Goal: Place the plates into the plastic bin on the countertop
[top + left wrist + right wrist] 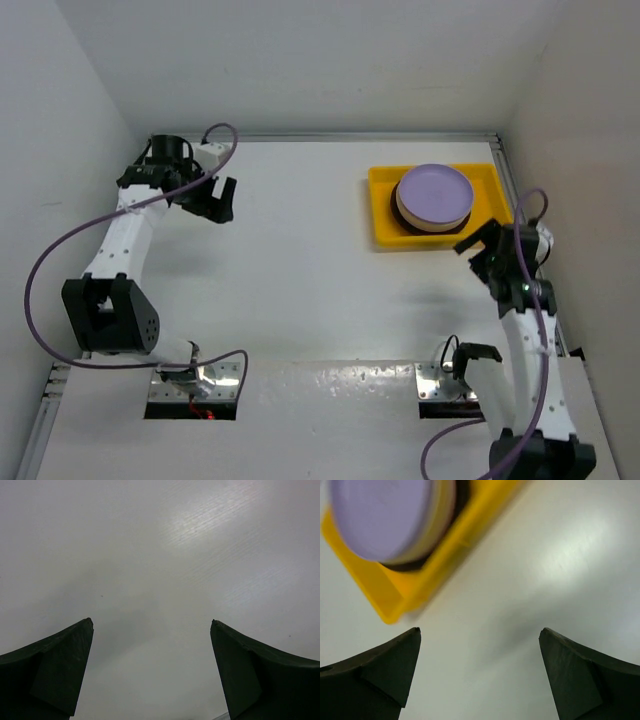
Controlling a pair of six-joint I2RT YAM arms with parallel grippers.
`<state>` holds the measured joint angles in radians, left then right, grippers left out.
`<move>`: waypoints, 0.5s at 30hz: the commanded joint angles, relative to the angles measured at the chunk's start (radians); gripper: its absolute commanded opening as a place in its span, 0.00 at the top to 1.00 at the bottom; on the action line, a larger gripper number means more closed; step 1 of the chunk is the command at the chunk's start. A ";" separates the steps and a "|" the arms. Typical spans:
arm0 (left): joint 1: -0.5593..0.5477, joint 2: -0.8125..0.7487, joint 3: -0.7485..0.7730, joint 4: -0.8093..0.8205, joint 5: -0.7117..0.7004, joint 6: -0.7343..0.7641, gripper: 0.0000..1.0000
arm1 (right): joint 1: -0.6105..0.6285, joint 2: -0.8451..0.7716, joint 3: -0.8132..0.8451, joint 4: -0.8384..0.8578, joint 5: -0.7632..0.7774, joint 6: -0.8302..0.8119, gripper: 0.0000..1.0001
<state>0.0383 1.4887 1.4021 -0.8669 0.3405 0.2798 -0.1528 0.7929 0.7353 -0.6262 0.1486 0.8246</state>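
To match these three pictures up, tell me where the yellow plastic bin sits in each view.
Top external: the plastic bin lies at the upper right, on the countertop.
Left wrist: not in it; only bare countertop shows.
Right wrist: the bin is at the upper left, cut off by the top edge.
Shared landmark: the lavender plate topping the stack in the bin, seen at top left in the right wrist view.
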 commanded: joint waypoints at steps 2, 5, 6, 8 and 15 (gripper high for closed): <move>-0.061 -0.117 -0.101 0.000 0.003 0.036 0.00 | 0.012 -0.167 -0.233 -0.204 -0.063 0.122 0.00; -0.075 -0.201 -0.245 0.012 -0.038 0.105 0.00 | 0.012 -0.303 -0.327 -0.221 -0.144 0.125 0.00; -0.086 -0.229 -0.290 0.040 -0.052 0.125 0.00 | 0.012 -0.323 -0.336 -0.219 -0.167 0.125 0.00; -0.097 -0.278 -0.420 0.069 -0.109 0.173 0.00 | 0.013 -0.403 -0.372 -0.211 -0.219 0.131 0.00; -0.117 -0.386 -0.618 0.175 -0.192 0.176 0.00 | 0.010 -0.494 -0.369 -0.261 -0.231 0.104 0.00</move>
<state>-0.0673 1.1423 0.7910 -0.7879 0.1936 0.4374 -0.1463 0.3084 0.3534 -0.8799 -0.0471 0.9310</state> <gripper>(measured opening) 0.997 0.996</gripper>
